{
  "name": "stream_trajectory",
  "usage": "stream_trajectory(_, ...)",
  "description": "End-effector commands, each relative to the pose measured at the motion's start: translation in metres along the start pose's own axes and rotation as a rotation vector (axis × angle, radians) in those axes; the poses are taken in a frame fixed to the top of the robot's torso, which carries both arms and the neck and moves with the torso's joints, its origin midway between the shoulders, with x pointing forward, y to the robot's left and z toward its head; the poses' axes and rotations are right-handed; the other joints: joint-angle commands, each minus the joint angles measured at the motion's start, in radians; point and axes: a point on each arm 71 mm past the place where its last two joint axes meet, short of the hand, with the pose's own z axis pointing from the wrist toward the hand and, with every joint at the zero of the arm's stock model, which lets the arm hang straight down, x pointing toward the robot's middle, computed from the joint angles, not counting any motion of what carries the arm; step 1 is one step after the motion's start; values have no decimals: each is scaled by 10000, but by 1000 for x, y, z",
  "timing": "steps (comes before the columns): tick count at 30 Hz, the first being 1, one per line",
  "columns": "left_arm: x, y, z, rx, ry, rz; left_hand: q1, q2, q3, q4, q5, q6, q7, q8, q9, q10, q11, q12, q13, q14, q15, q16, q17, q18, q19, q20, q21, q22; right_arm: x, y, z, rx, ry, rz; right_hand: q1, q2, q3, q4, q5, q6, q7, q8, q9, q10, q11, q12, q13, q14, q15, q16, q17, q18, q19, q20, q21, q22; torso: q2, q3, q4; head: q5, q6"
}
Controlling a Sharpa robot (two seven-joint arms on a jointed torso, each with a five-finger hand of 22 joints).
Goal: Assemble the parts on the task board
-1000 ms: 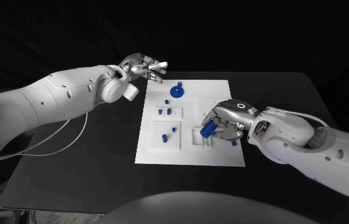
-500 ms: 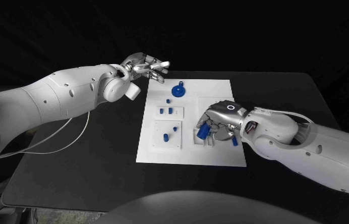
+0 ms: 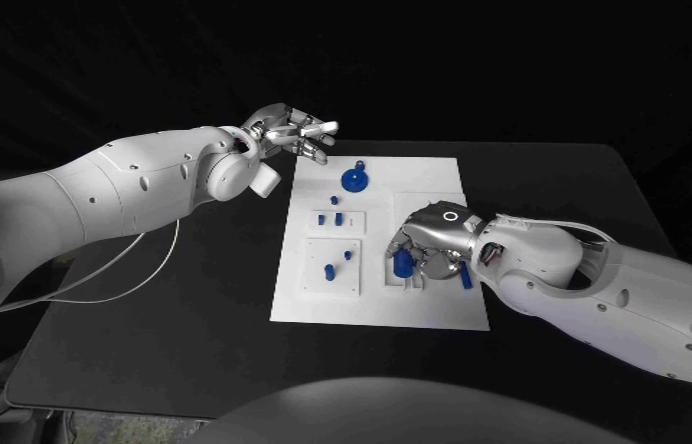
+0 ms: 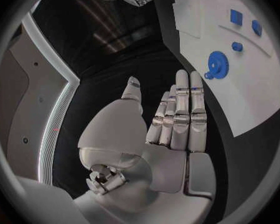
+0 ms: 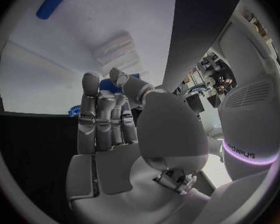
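So my right hand is pinching a small blue part with fingers curled down over the white task board, near its front right recess, while my left hand hovers off its far left corner, fingers spread, holding nothing.

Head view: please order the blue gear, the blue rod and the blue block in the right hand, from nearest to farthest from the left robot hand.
1. Blue gear, at the board's far end.
2. Blue block, gripped by the right robot hand.
3. Blue rod, beside that hand.

Left robot hand hovers off the board.
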Motion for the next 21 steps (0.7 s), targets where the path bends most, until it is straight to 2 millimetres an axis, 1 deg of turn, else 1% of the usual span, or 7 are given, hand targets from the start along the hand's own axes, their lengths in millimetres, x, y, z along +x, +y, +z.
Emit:
stream_trajectory(1, 2, -1, 1, 43, 164, -43, -5, 71, -51, -35, -22, -20, -18, 34, 15, -68, -27, 2, 9, -57, -9, -15, 5, -80, 40, 13, 36, -15, 4, 3, 0, -133, 674, -309, -51, -128, 125, -24, -32, -62, 6, 42, -6, -172, 2, -5, -157, -132, 35, -35, -70, 221, -191, 32, 260, 278, -1, -9, -8, 26, -14)
stream_trajectory(4, 3, -1, 1, 39, 181, -47, -5, 71, -51, -35, -22, -20, -18, 34, 15, -68, -27, 2, 9, -57, -9, -15, 5, -80, 40, 13, 36, -15, 5, 6, 1, -260, 775, -253, -38, -150, 218, -23, -24, -79, 6, 44, -5, -270, 15, 130, -350, -232, 54, -13, -183, 283, -413, 70, 638, 263, -5, 0, -10, 52, -18)
stream_trajectory(9, 2, 0, 1, 21, 183, -46, -8, 98, -99, -51, -22, -23, -20, 33, 14, -68, -28, 2, 9, -59, -9, -16, -6, -83, 37, 12, 36, -20, 6, 7, 0, -296, 936, -211, -15, -156, 286, -27, -25, -97, 7, 41, -6, -437, 44, 384, -708, -381, 102, 72, -380, 343, -690, 126, 1064, 241, -2, -4, -3, 49, -26)
stream_trajectory(11, 2, 0, 1, 14, 181, -45, -8, 98, -99, -51, -22, -23, -20, 33, 14, -68, -28, 2, 9, -59, -9, -16, -6, -83, 37, 12, 36, -20, 7, 7, 0, -253, 1007, -196, -35, -168, 333, -23, -25, -103, 35, 38, -7, -524, 53, 519, -969, -469, 84, 161, -491, 367, -796, 119, 1238, 228, -3, -7, -2, 50, -24)
stream_trajectory(14, 2, 0, 1, 9, 185, -45, -8, 98, -99, -51, -22, -23, -20, 33, 14, -68, -28, 2, 9, -59, -9, -16, -6, -83, 37, 12, 36, -20, 7, 7, 1, -240, 1045, -181, -46, -189, 290, -23, -26, -131, 30, 39, -6, -540, 51, 566, -1016, -473, 92, 176, -525, 370, -801, 125, 1251, 218, -2, -8, -4, 53, -28)
stream_trajectory(17, 3, 0, 1, 10, 198, -47, -8, 98, -99, -51, -22, -23, -20, 33, 14, -68, -28, 2, 9, -59, -9, -16, -6, -83, 37, 12, 36, -20, 7, 8, 2, -268, 991, -175, -28, -182, 252, -25, -25, -137, 63, 40, -6, -551, 60, 619, -1114, -474, 103, 206, -576, 392, -795, 141, 1256, 211, 4, -5, -7, 61, -39)
stream_trajectory(21, 3, 0, 1, 11, 208, -49, -8, 98, -99, -51, -22, -23, -20, 33, 14, -68, -28, 2, 9, -59, -9, -16, -6, -83, 37, 12, 36, -20, 7, 10, 3, -324, 914, -178, -29, -198, 278, -26, -27, -127, 74, 43, -4, -570, 62, 710, -1260, -477, 104, 262, -648, 403, -777, 146, 1256, 211, 4, 1, 9, 77, -45)
